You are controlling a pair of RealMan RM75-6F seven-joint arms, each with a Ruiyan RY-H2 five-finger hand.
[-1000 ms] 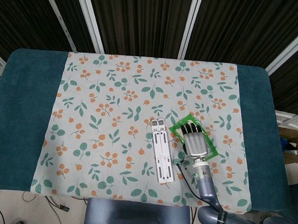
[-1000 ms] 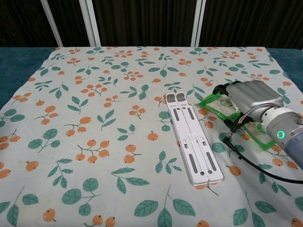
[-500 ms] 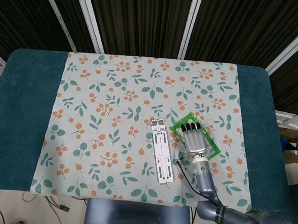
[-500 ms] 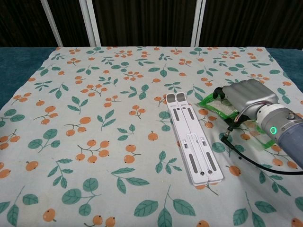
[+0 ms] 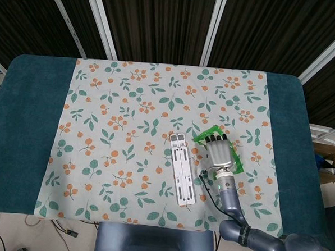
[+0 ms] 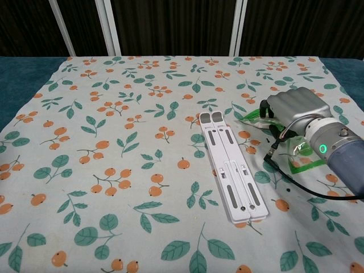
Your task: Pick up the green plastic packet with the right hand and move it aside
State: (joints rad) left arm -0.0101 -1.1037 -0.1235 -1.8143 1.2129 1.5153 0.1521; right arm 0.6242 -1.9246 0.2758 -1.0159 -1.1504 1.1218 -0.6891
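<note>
One white folding stand [image 5: 181,168] just beside green packet [image 5: 203,136]; right hand [image 5: 221,155] atop.

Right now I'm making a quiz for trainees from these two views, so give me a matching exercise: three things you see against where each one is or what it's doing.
Things:
1. green plastic packet
2. white folding stand
3. right hand

Descriptions:
A. lies flat on the floral cloth, lengthwise, beside the packet
B. lies palm down over the packet
C. mostly covered, edges showing around the hand

Pairs: 1-C, 2-A, 3-B
</note>
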